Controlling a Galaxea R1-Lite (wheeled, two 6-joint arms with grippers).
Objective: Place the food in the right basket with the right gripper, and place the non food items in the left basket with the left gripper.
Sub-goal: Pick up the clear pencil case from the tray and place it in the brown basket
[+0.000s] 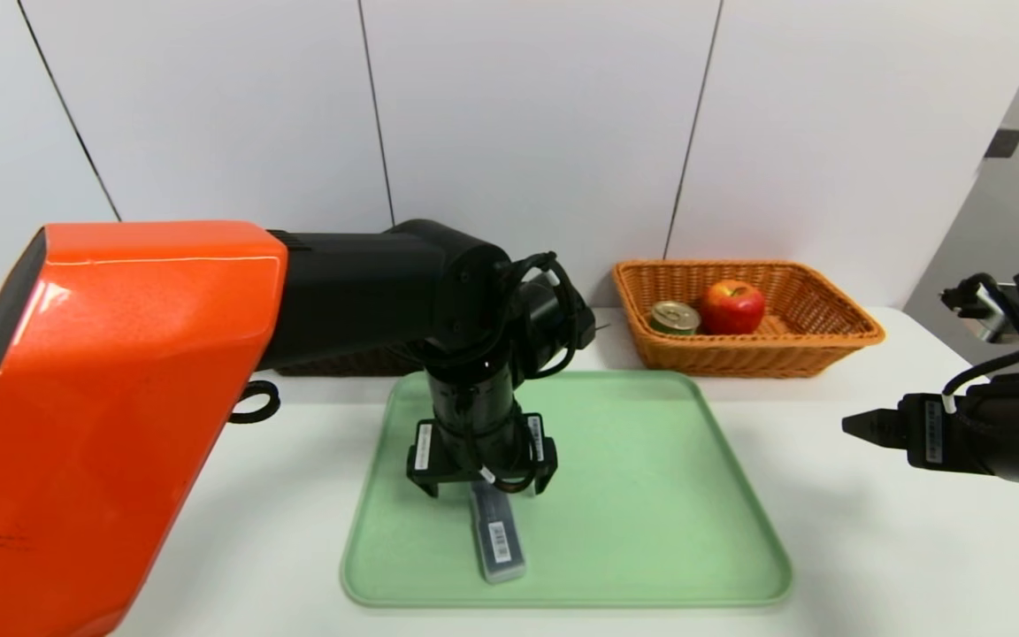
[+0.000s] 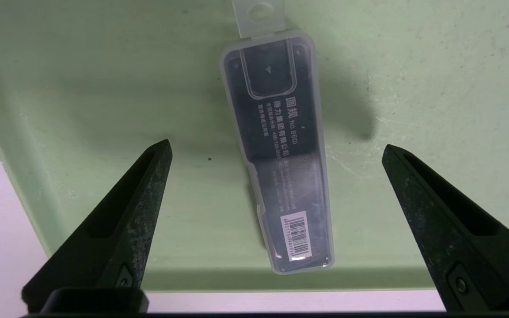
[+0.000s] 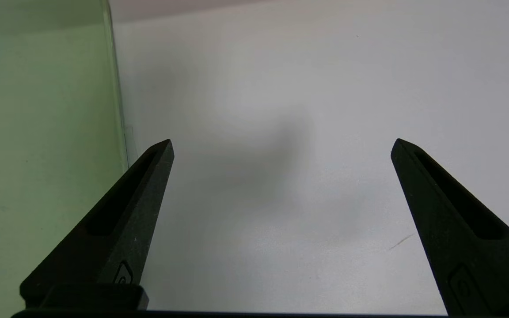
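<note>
A slim grey case [image 1: 498,536] [image 2: 283,168] with a barcode lies on the green tray [image 1: 651,495], near its front edge. My left gripper [image 1: 483,482] [image 2: 276,148] hangs open just above the case's far end, one finger on each side, not touching it. The orange right basket [image 1: 837,332] at the back right holds the red apple [image 1: 731,306] and the gold-lidded tin [image 1: 674,318]. The dark left basket [image 1: 341,364] is mostly hidden behind my left arm. My right gripper [image 1: 854,425] [image 3: 281,143] stays open over bare table right of the tray.
The white table [image 1: 872,531] runs around the tray, with a white panelled wall behind the baskets. My bulky orange left arm [image 1: 120,389] blocks the left side of the head view. The tray's edge [image 3: 117,110] shows in the right wrist view.
</note>
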